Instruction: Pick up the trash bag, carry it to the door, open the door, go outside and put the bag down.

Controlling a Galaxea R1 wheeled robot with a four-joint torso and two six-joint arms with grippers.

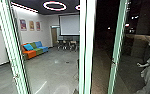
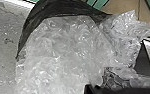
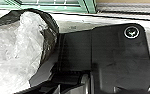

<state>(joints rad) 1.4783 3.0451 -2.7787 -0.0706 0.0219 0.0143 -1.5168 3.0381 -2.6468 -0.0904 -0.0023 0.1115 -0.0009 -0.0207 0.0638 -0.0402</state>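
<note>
Bulging with clear crinkled plastic [image 2: 66,45], black trash bag [image 2: 58,8] sits just beside left gripper [image 2: 98,88], over grey floor [image 2: 2,30], near floor's edge by door track [image 3: 126,15]. Cannot tell whether bag hangs or rests. Right gripper [image 3: 58,87] near bag too. Cannot tell if either gripper is wide, narrow or holding bag. Head view: pale door frames [image 1: 87,45] upright; orange, green, blue sofa [image 1: 36,50] in room.
</note>
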